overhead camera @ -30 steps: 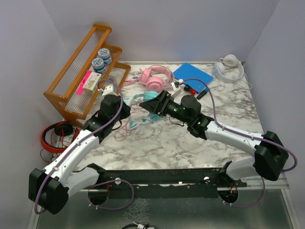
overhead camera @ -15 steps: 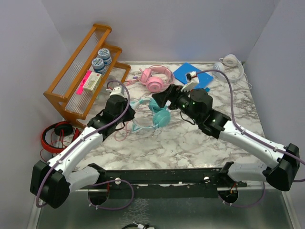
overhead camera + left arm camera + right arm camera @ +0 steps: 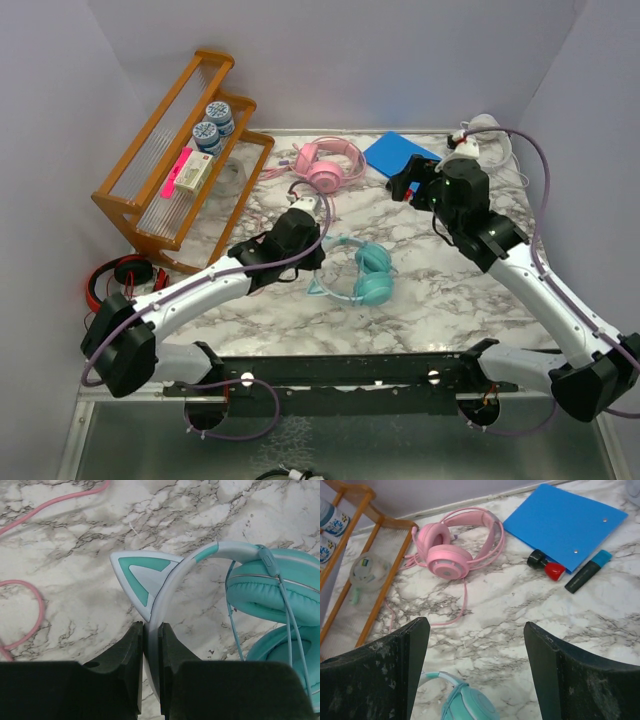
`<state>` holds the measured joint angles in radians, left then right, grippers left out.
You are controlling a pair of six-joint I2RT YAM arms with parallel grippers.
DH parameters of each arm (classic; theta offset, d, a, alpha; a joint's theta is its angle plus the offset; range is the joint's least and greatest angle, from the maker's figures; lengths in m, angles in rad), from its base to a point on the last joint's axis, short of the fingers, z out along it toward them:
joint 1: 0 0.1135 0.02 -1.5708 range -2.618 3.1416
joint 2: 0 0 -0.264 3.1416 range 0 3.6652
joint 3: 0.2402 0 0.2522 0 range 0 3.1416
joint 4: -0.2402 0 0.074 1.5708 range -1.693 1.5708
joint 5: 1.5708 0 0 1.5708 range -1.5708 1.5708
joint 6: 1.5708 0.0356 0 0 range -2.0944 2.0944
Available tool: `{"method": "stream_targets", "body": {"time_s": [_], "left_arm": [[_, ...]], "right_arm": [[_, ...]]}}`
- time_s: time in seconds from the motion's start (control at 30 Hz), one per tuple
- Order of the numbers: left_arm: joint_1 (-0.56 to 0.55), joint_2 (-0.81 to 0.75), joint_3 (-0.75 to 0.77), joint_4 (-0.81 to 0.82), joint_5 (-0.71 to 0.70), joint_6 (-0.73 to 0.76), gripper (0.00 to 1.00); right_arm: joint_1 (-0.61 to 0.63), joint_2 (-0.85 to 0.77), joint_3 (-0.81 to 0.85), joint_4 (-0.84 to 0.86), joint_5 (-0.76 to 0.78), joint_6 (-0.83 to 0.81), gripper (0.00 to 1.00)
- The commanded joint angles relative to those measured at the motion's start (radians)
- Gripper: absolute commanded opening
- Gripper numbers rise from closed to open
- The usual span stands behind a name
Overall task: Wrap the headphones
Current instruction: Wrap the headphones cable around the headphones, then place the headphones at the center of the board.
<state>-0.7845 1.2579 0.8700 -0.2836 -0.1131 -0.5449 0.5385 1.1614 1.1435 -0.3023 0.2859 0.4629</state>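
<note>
Left gripper (image 3: 151, 628) apparently pinches headband (image 3: 235, 549) of teal headphones (image 3: 280, 596).

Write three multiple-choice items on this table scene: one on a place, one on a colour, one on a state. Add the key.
1. Where does the blue folder lie?
A. on a rack
B. at the far edge of the table, beside the pink headphones
C. on the floor

2. The left claw grips the cat-ear headphones. Their ear cups are:
A. pink
B. white
C. teal

3. The right claw is:
A. open and empty
B. shut on a marker
C. shut on a cable

Key: B, the folder lies on the marble near the back wall. C, the left wrist view shows teal cups. A, its fingers stand wide apart with nothing between them.
</note>
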Motion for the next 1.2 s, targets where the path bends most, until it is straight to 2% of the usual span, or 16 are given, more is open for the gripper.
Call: {"method": "stream_targets", "body": {"time_s": [0.0,0.23,0.5,0.8,0.97,1.03,1.17], "left_arm": [[-0.077,0.081,0.094,0.099,0.001,-0.020,0.00],[-0.212,0.343,0.263,0.178,-0.003,0.017,0.00],[-0.253,0.715,0.581,0.216,0.066,0.042,0.00],[-0.260,0.985,0.858,0.258,0.050,0.059,0.00],[-0.259,1.098,0.994,0.259,0.000,0.076,0.00],[-0.259,1.130,1.039,0.258,-0.015,0.081,0.08],[-0.252,1.154,1.106,0.245,-0.037,0.086,0.47]], "right_arm": [[-0.018,-0.082,-0.045,-0.084,0.042,-0.043,0.85],[-0.018,-0.223,-0.108,-0.110,0.209,-0.079,0.84],[-0.018,-0.369,-0.120,-0.117,0.278,-0.132,0.84],[-0.018,-0.391,-0.073,-0.200,0.257,-0.142,0.84],[-0.018,-0.440,-0.107,-0.220,0.226,-0.123,0.85],[-0.018,-0.443,-0.110,-0.246,0.225,-0.103,0.85],[-0.018,-0.439,-0.097,-0.337,0.228,-0.028,0.85]]}}
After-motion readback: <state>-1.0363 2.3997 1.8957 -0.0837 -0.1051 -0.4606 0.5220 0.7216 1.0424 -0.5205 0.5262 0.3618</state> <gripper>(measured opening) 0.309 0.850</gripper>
